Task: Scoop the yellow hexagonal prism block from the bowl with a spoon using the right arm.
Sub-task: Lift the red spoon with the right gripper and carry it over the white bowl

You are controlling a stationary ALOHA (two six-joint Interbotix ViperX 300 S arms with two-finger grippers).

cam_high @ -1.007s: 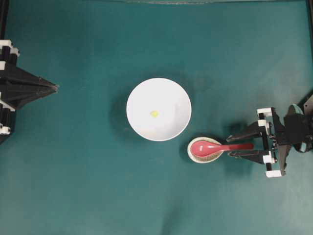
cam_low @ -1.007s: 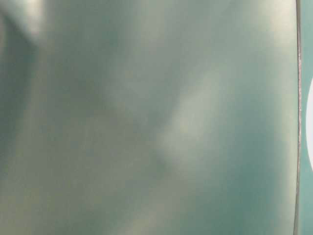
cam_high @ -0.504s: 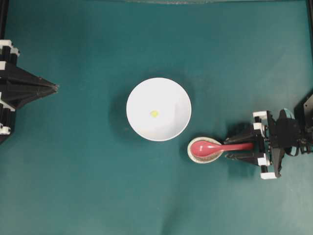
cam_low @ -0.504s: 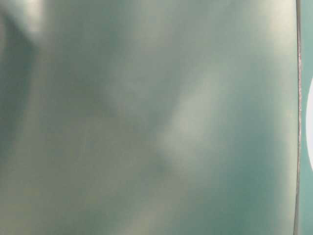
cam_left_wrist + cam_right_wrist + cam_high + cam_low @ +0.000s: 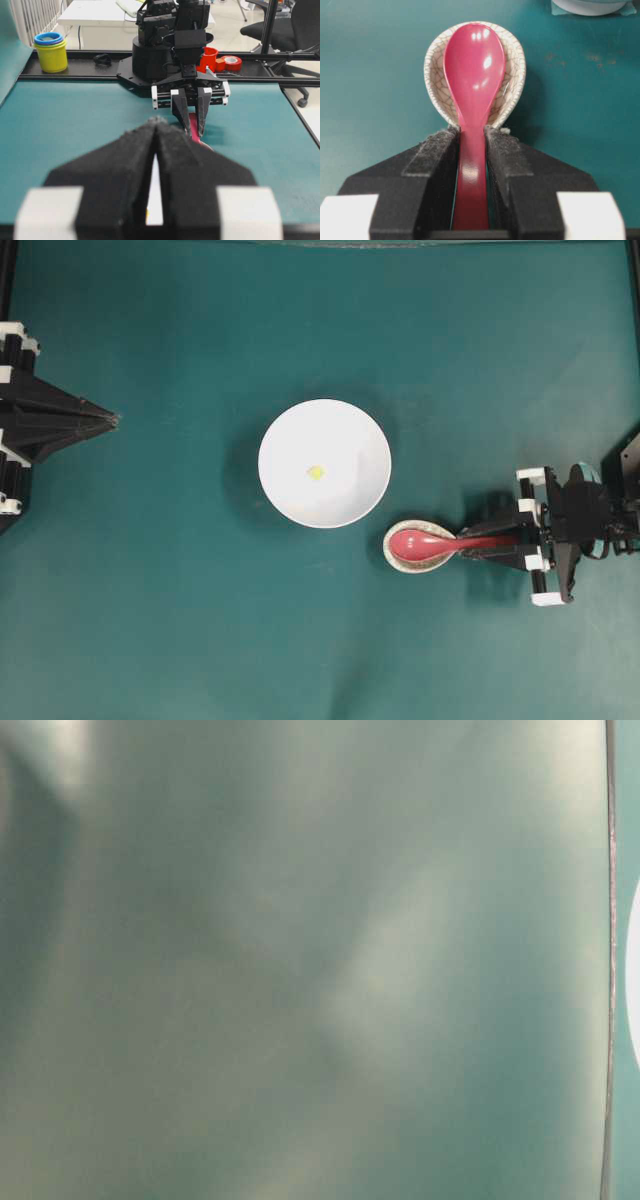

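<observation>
The white bowl (image 5: 290,430) stands mid-table with the tiny yellow hexagonal prism block (image 5: 316,472) lying inside it. To its lower right, the red-pink spoon (image 5: 420,543) rests with its scoop in a small speckled beige dish (image 5: 399,562). My right gripper (image 5: 480,543) is closed around the spoon's handle; in the right wrist view the black pads (image 5: 440,150) press against both sides of the spoon (image 5: 472,65) just behind the dish (image 5: 512,75). My left gripper (image 5: 115,420) is shut and holds nothing at the far left edge. The table-level view is a blur.
The bowl's edge (image 5: 590,6) shows at the top right of the right wrist view. Beyond the table's far rail, the left wrist view shows a yellow cup (image 5: 50,50), a red cup (image 5: 207,57) and tape rolls (image 5: 231,62). Teal mat surrounds the dishes.
My right gripper moved down over the spoon's handle and its jaws narrowed from wide apart to closed on it. Bowl, block and left arm have not moved.
</observation>
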